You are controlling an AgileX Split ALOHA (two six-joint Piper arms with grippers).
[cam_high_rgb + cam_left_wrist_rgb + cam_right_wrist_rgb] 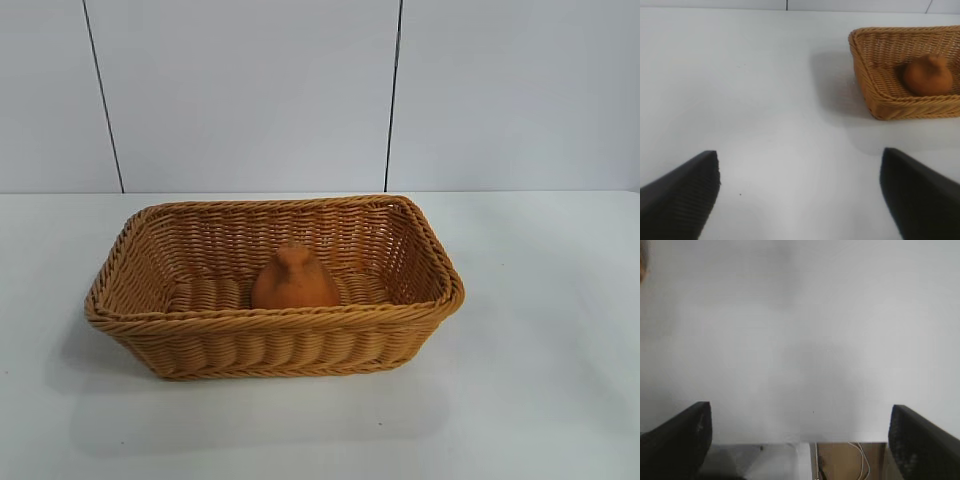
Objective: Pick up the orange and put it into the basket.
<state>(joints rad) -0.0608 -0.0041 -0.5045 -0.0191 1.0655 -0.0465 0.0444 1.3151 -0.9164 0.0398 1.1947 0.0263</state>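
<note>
The orange (294,281) lies inside the woven basket (270,320) in the middle of the white table, against the near wall. Both show in the left wrist view, the orange (927,75) inside the basket (875,95), well away from my left gripper (800,195). My left gripper is open and empty over bare table. My right gripper (800,440) is open and empty, above the table's edge. Neither gripper shows in the exterior view.
The white table (540,380) spreads all round the basket. A grey panelled wall (250,90) stands behind it. In the right wrist view the table edge (805,444) shows, with a brown floor and a white cable (860,462) below.
</note>
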